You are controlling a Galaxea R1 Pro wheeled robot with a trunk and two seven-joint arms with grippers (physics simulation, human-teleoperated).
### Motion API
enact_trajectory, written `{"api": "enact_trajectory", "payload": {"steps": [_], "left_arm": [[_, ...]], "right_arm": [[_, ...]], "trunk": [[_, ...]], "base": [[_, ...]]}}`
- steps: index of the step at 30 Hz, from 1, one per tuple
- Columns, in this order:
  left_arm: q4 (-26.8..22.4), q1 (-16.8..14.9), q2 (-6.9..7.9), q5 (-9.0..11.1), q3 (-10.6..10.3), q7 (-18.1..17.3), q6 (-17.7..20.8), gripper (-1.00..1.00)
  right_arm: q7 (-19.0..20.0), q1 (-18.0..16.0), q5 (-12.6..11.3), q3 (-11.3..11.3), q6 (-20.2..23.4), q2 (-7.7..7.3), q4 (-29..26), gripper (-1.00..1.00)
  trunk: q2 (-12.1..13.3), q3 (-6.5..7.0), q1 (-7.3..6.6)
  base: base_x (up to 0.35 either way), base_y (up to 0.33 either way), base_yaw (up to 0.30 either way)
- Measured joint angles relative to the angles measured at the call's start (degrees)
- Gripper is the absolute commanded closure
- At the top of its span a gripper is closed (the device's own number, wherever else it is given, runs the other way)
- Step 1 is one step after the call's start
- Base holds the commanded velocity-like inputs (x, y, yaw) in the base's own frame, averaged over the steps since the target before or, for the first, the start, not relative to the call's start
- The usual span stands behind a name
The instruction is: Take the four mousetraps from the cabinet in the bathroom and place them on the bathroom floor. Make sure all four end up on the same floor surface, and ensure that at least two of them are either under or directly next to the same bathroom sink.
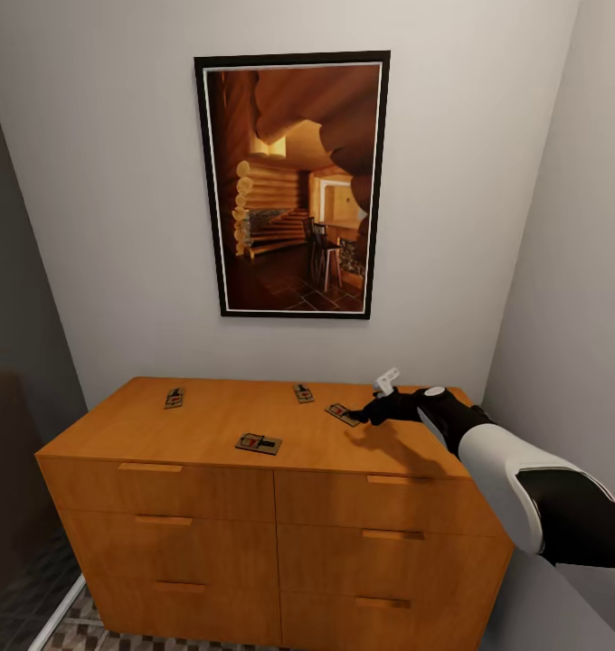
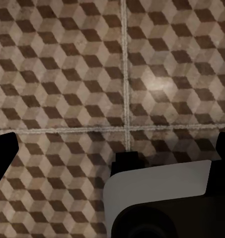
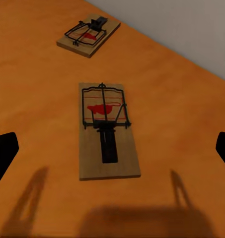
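Several mousetraps lie flat on top of the orange-brown cabinet (image 1: 208, 493): one at the back left (image 1: 174, 398), one near the front (image 1: 259, 443), one at the back middle (image 1: 303, 393) and one to the right (image 1: 343, 414). My right gripper (image 1: 354, 416) hovers open just over that right-hand mousetrap (image 3: 106, 130), its dark fingers (image 3: 3, 158) spread wide on either side and not touching it. A second mousetrap (image 3: 88, 35) lies beyond. My left gripper (image 2: 114, 144) hangs open and empty above the cube-patterned bathroom floor (image 2: 67, 74).
A framed picture (image 1: 292, 185) hangs on the white wall behind the cabinet. A grey wall (image 1: 570, 298) closes in on the right, close to my right arm. A strip of bathroom floor (image 1: 81, 633) shows at the cabinet's lower left.
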Motion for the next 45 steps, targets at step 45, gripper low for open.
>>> {"api": "enact_trajectory", "payload": {"steps": [45], "left_arm": [[0.7,0.0,0.00,0.0,0.0,0.0,0.0,-1.00]], "right_arm": [[5.3,0.0,0.1,-0.2,-0.3,-0.66,0.1,-1.00]], "trunk": [[0.0,-1.06,0.00]], "base": [[0.000,0.000,0.000]]}}
